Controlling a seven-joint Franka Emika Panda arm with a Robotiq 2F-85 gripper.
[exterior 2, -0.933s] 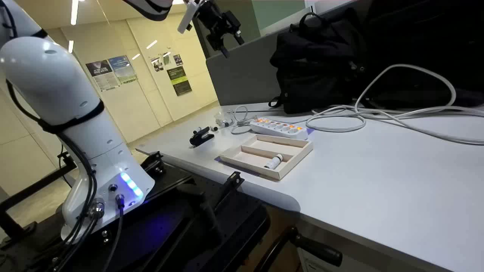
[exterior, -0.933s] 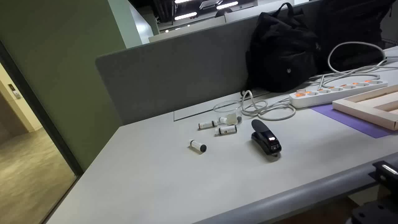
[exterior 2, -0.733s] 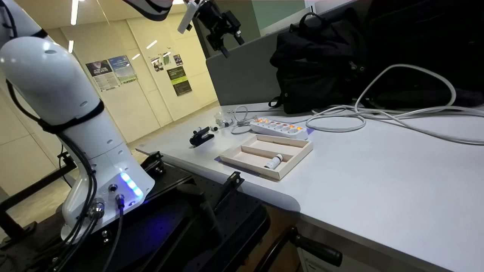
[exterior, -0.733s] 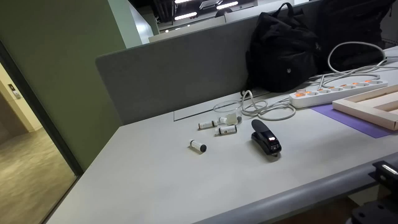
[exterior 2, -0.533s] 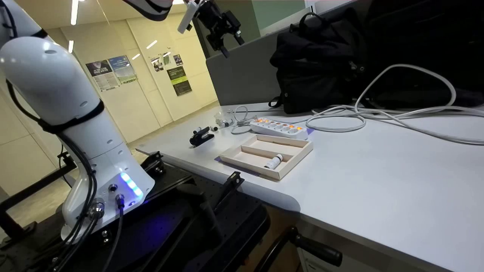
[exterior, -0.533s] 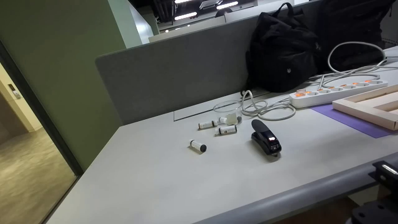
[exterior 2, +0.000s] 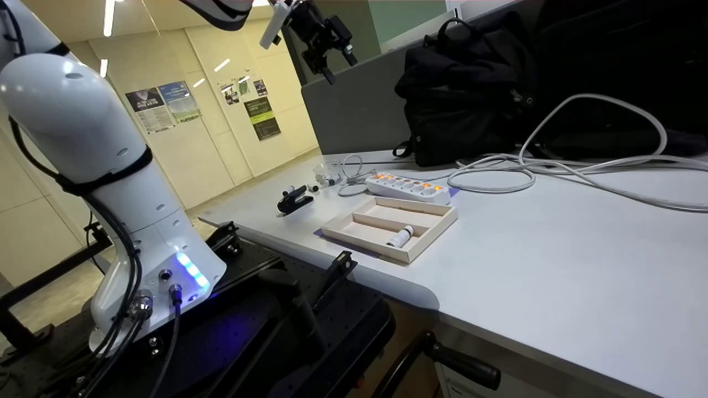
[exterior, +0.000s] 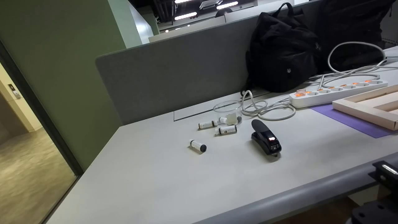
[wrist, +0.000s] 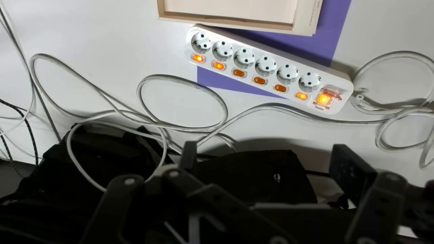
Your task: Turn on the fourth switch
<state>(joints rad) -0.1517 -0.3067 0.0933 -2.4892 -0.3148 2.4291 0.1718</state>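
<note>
Gripper [wrist: 269,161] has its fingers [wrist: 351,173] spread wide apart with just a gap between them, hanging high over the desk [exterior 2: 553,265] and well away from the power strip [wrist: 268,67]. The strip sits on the desk, partly across a purple sheet [wrist: 339,20]. Counting from the left in the wrist view, the fourth switch [wrist: 259,80] is dull orange and looks unlit, same as its neighbor on each side. Can't tell which end you're meant to count from tbh. The leftmost two switches [wrist: 198,58] glow, and so do the sixth switch [wrist: 301,96] and the bigger main switch [wrist: 323,99] at the right end. Just beside the strip there's a divided wooden tray [exterior 2: 433,235], with a white bottle [exterior 2: 400,236] lying in the compartment farther from the strip. Elsewhere on the desk in an exterior view: a black stapler [exterior: 266,137], a few small bottles [exterior: 198,146] on their sides, and a clear container [exterior: 233,111]. Pale cables [exterior 2: 586,96] loop around behind, and a black backpack [exterior: 281,59] stands in front of the gray partition [exterior: 183,77].
</note>
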